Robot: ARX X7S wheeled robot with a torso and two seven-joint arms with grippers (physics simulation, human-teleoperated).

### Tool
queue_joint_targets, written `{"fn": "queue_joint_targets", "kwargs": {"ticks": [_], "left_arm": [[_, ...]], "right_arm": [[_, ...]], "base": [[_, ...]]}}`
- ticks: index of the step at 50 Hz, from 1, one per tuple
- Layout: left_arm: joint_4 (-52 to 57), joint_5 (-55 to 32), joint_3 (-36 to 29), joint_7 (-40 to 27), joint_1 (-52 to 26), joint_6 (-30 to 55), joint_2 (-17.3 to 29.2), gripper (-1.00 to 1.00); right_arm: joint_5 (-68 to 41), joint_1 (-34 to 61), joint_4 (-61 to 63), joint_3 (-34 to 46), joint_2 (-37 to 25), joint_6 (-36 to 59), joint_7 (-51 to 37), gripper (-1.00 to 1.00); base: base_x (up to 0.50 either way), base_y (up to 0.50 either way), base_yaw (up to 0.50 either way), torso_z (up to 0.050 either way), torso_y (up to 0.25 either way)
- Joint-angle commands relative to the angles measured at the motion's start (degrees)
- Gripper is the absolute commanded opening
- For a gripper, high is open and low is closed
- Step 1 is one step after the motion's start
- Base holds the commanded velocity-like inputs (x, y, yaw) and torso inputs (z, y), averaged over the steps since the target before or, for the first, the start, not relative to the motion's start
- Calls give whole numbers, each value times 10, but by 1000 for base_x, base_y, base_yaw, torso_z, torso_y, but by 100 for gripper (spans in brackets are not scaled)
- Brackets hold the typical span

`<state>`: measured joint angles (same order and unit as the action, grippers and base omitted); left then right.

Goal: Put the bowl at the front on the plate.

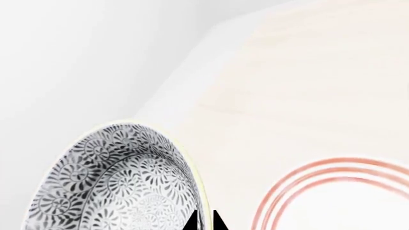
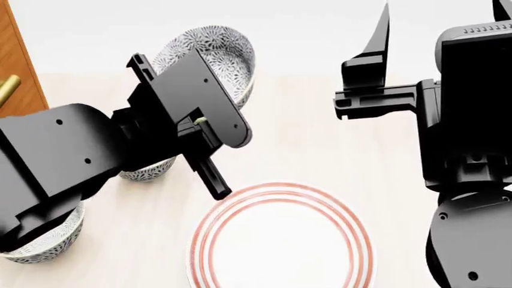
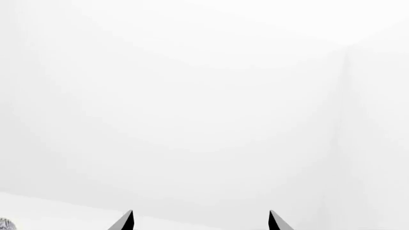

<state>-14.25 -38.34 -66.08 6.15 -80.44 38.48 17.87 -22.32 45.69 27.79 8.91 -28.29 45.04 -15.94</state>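
Aloft, the left gripper (image 1: 206,221) is pinching the bowl (image 1: 121,182) by its rim beside the plate (image 2: 280,240) (right gripper (image 3: 199,221) spread wide).

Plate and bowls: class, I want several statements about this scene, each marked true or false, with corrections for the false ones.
1. Nothing lies on the visible part of the plate. True.
2. The right gripper holds a bowl. False: it is open and empty.
3. The left gripper pinches the bowl at its rim. True.
4. The head view shows only one bowl. False: besides the held one, two other bowls show beneath the left arm.
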Motion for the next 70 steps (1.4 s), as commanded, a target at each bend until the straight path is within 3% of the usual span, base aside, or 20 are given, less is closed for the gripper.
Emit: {"fn": "queue_joint_targets", "kwargs": {"ticks": [1,24,46,70], "left_arm": [[-68,29,-6,35,-9,-47,-28,-100],[-282,68,-22,113,-20,-153,-123,-100],[-418,122,-78,163,6,-248,-175,-100],[-439,-8,-195,143,-5,-302,-179,-100]], "right_arm": [[0,-1,-2,-1,-1,-3,-1,100],[-2,-4,-8,-2,-2,-11,-1,100],[2,-19,-13,-3,-6,-26,-3,100],[2,-22,-21,-3,-5,-36,-4,100]], "base": [[0,0,0,0,0],[0,0,0,0,0],[0,0,0,0,0],[0,0,0,1,0]]}}
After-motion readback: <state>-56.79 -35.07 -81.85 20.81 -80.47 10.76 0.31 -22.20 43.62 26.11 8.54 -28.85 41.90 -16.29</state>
